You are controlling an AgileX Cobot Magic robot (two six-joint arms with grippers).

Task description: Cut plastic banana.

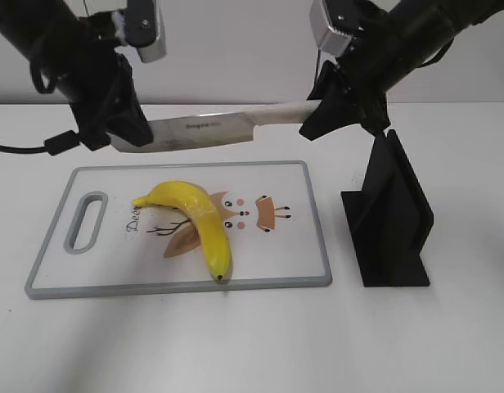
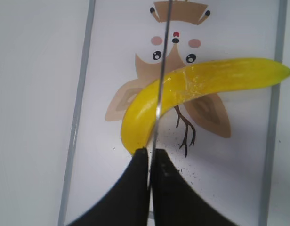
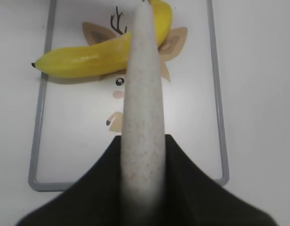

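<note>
A yellow plastic banana point(image 1: 196, 223) lies whole on the white cutting board point(image 1: 301, 246), curved, its tip toward the front. A knife point(image 1: 203, 129) hangs level above the board's far edge. My right gripper point(image 1: 317, 115) is shut on the knife's pale handle point(image 3: 142, 103). My left gripper point(image 1: 121, 135) is shut on the blade tip point(image 2: 159, 94). In the left wrist view the thin blade edge runs across above the banana point(image 2: 206, 82). In the right wrist view the banana point(image 3: 84, 61) lies beyond the handle.
A black knife stand point(image 1: 391, 221) stands right of the board. The board has a grey rim, a handle slot point(image 1: 87, 219) at its left end and a printed deer cartoon point(image 1: 252, 214). The table is white.
</note>
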